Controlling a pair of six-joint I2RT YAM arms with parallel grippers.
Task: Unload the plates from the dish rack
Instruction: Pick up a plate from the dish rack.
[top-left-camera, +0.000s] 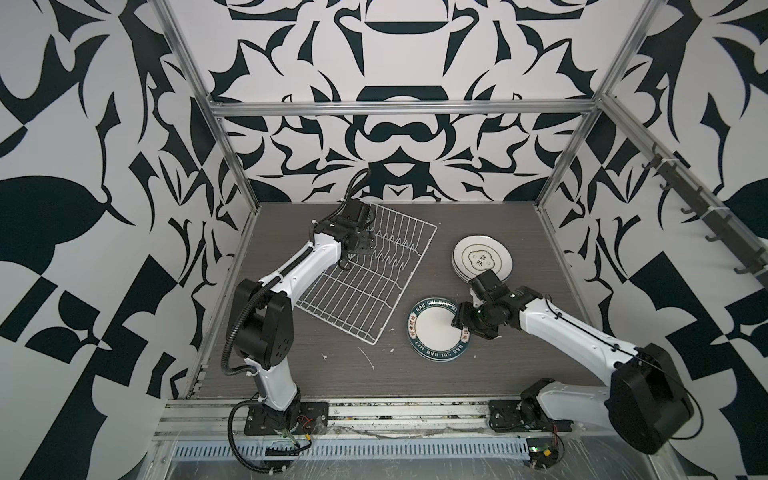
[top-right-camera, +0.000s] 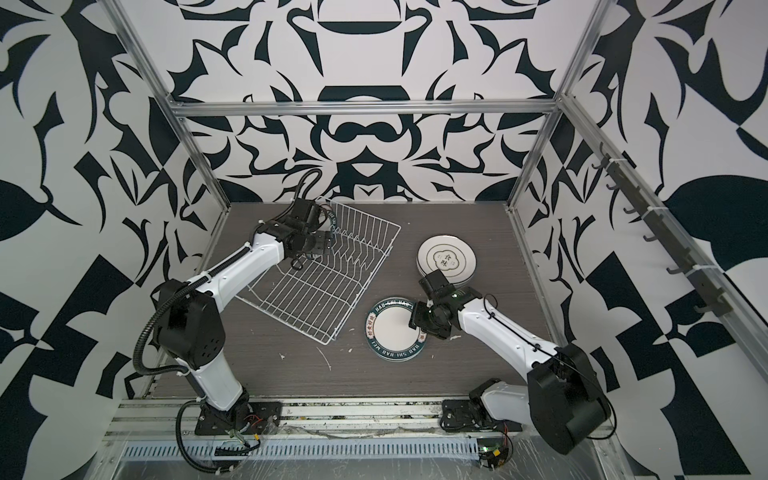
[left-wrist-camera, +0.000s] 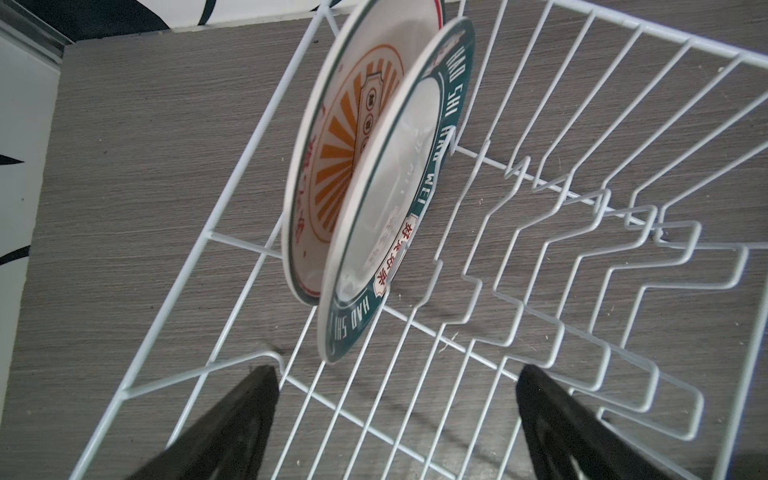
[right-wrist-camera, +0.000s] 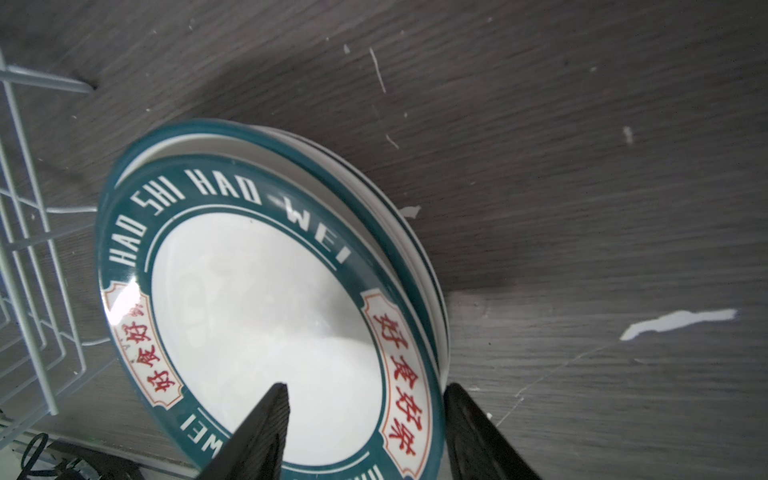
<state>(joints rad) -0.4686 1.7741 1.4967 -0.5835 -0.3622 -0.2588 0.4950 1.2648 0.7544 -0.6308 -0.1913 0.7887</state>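
I confirm: white wire rack (top-left-camera: 357, 291) lies askew, two plates (left-wrist-camera: 390, 199) standing upright in its far-end prongs; one teal-rimmed stack (top-left-camera: 428, 332) and one cloud-emblem stack (top-left-camera: 478, 253) lie flat beside it.

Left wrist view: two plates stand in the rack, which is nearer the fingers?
The teal-rimmed plate lettered HAO SHI HAO WEI. The orange sunburst plate stands behind it, farther from the fingers of the left gripper.

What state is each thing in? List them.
Rack: on table, mostly empty.
Sunburst plate: upright in rack.
Teal plate: upright in rack.
Teal stack: flat on table.
Cloud stack: flat on table.
Left claw: open, empty.
Right claw: astride teal stack's rim, grip unclear.
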